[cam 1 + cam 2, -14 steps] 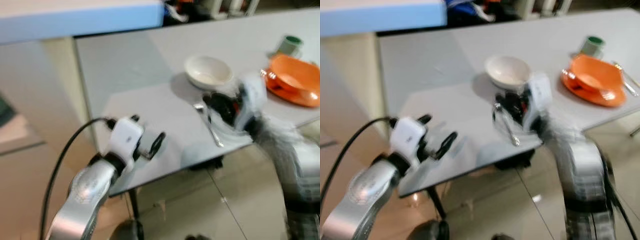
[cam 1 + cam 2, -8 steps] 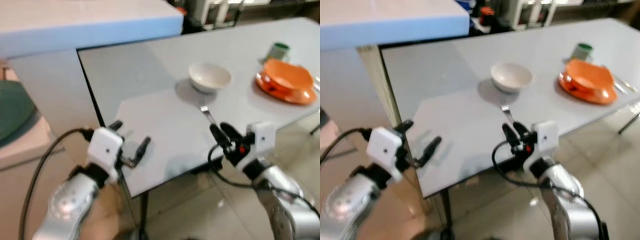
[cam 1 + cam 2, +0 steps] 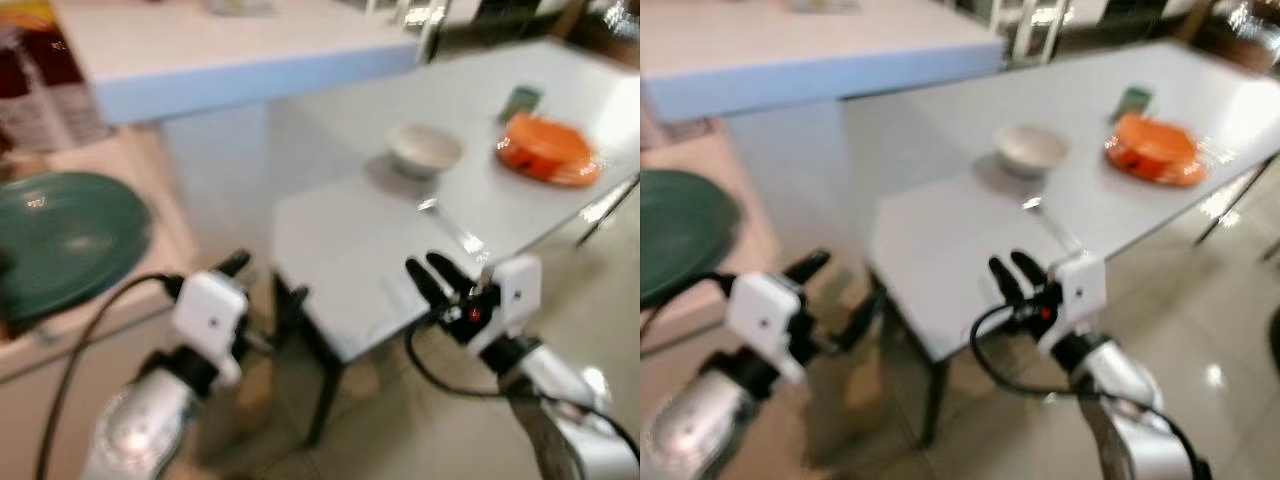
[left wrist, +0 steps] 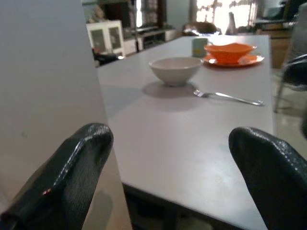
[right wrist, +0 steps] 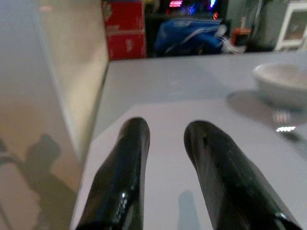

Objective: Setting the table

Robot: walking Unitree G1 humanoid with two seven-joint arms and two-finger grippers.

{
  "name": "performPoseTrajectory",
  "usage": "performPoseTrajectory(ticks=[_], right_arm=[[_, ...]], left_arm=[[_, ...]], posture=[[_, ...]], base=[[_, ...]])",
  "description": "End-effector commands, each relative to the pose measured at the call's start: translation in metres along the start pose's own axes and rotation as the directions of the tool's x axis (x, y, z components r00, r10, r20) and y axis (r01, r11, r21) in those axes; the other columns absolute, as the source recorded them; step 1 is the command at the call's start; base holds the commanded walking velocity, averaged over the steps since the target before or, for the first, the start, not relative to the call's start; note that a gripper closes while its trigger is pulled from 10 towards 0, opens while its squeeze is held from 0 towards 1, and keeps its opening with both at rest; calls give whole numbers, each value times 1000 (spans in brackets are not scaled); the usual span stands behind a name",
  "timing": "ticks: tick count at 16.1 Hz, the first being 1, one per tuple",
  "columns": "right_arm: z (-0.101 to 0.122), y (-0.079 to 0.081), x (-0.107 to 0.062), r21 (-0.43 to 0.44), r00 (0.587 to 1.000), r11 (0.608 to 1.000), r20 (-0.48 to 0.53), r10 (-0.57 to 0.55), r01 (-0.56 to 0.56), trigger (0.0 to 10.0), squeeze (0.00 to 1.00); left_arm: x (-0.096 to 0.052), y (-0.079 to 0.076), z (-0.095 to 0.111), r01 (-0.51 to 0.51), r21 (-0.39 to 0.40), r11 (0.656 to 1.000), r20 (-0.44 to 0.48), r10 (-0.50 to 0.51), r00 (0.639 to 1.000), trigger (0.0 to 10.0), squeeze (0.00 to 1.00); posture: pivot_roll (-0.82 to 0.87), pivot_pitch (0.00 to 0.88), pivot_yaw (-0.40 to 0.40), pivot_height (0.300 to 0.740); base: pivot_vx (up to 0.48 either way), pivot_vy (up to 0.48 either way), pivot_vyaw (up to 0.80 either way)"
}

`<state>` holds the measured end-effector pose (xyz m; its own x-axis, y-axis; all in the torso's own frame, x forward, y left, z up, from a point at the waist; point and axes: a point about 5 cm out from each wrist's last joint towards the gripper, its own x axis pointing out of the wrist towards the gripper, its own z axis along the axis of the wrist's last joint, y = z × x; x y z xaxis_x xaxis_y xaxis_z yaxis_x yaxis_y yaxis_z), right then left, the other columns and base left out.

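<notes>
Home dining room: grey table [image 3: 380,270] bearing white bowl [image 3: 424,150]

No text, label, brand, number or sign can be read anywhere in these views. The red box [image 5: 123,29] beyond the table's far edge and the dark red package [image 3: 45,85] on the counter may carry print, but it is too blurred to make out.
</notes>
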<state>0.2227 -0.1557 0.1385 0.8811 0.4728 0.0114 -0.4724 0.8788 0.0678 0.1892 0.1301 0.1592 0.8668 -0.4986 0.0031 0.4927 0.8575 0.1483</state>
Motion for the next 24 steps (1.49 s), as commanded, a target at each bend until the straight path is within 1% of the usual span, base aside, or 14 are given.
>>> performPoseTrajectory(ticks=[1,3,6,8,9,11,12,14,15,16,17,19,22,24], right_arm=[[5,4,4,1,999,999,27,47,-48,10000,0],[6,15,4,-29,991,991,30,132,-132,10000,0],[8,21,4,-35,984,984,45,174,-173,10000,0],[23,25,5,-42,973,978,103,206,-202,10000,0],[28,26,6,-50,969,976,120,217,-212,10000,0],[45,29,11,-71,954,968,171,248,-239,10000,0],[49,30,12,-80,947,965,184,262,-251,10000,0],[53,30,13,-88,945,964,194,265,-252,10000,0],[57,30,14,-78,950,968,189,249,-239,10000,0],[60,29,16,-74,957,973,178,228,-218,10000,0],[64,25,20,-37,966,982,176,189,-185,10000,0],[70,19,24,14,971,987,179,155,-161,10000,0],[59,16,20,63,979,987,149,135,-146,10000,0],[56,18,18,132,982,984,162,101,-123,10000,0]], left_arm=[[-2,3,4,-10,14,1000,13,10,1000,10000,0],[-4,2,5,-5,12,1000,19,5,1000,10000,0],[-5,0,10,4,17,1000,36,-4,999,10000,0],[-5,-1,39,29,46,999,134,-35,990,10000,0],[-3,1,48,28,53,998,166,-37,985,10000,0],[4,10,82,-8,68,998,294,-13,956,10000,0],[8,10,93,5,68,998,335,-27,942,10000,0],[14,3,102,38,45,998,364,-52,930,10000,0],[19,14,99,-56,30,998,317,44,947,10000,0],[21,25,90,-126,69,990,241,106,965,10000,0],[21,36,79,-184,120,976,167,163,972,10000,0],[21,48,63,-253,124,960,97,242,965,10000,0],[30,37,55,-230,95,968,74,224,972,10000,0],[40,32,51,-211,103,972,67,205,976,10000,0]], posture=[[86,46,-91,740],[93,43,-98,740],[98,46,-102,740],[98,56,-107,740],[99,60,-109,740],[101,62,-110,740],[101,61,-109,740],[95,58,-101,740],[96,56,-98,740],[96,56,-98,740],[95,56,-96,740],[94,54,-94,740],[94,52,-94,740],[82,45,-75,740]], base=[[0,480,0],[0,480,0],[0,480,0],[0,480,0],[0,442,0],[0,171,0],[0,0,0],[0,0,0],[0,0,0],[0,0,0],[0,0,0],[0,0,800],[0,0,800],[0,0,800]])
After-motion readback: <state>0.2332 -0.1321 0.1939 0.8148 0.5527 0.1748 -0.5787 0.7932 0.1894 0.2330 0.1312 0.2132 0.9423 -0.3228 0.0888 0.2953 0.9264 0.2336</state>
